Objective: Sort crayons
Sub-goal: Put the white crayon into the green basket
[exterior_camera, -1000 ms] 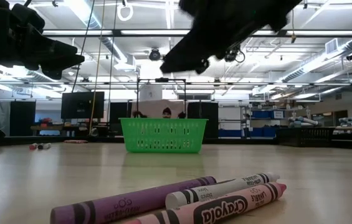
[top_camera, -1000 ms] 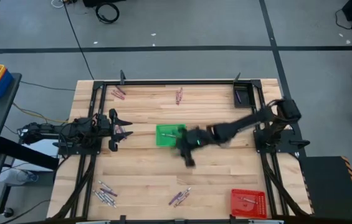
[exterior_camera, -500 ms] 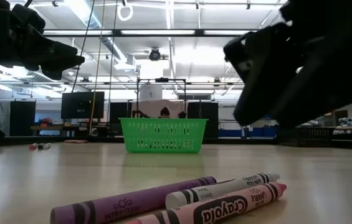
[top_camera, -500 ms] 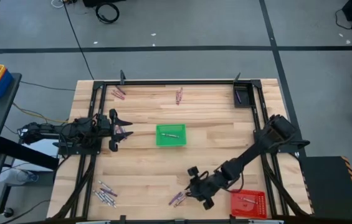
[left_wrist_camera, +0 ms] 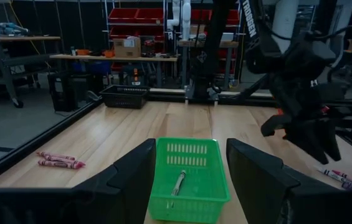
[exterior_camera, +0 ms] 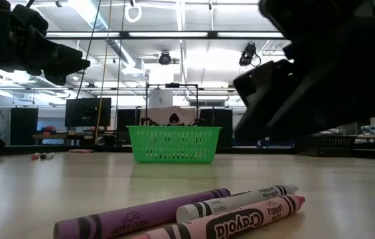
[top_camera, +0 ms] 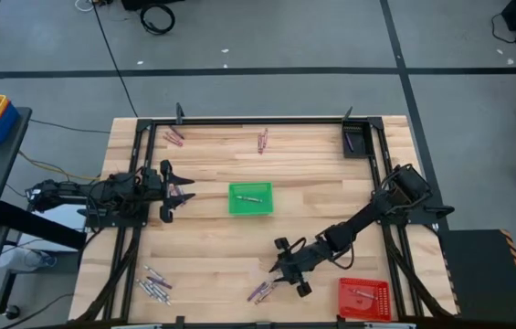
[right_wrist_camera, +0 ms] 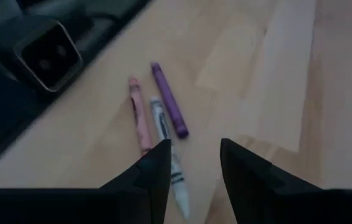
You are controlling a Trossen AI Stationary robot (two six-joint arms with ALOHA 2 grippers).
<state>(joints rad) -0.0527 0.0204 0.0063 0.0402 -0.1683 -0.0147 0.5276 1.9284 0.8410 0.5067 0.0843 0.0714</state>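
While your left arm waits at the left edge of the pale wooden plank table [top_camera: 212,247], its left claw [top_camera: 177,191] points inward toward the small green plastic mesh basket [top_camera: 250,198], fingers half open and empty; the left wrist view shows the basket framed between them with a single crayon [left_wrist_camera: 178,182] lying inside.

Your right arm reaches from its base at the right edge, stretched long and low, diagonally toward the near edge of the table. Its right claw [top_camera: 287,265] hangs just above and beside a cluster of three crayons [top_camera: 259,291] lying close together near that edge. In the right wrist view, the dark fingers [right_wrist_camera: 157,171] stand apart with nothing between them, and past them you see a pink crayon [right_wrist_camera: 139,117], a white-wrapped crayon [right_wrist_camera: 166,147] and a purple crayon [right_wrist_camera: 169,99] side by side on the wood.

More crayons lie scattered: a group by the near left corner [top_camera: 156,283], a few at the far left [top_camera: 175,137], and some at the far middle [top_camera: 262,140]. A red square mesh tray [top_camera: 363,297] sits at the near right corner, a dark square tray [top_camera: 355,140] at the far right.
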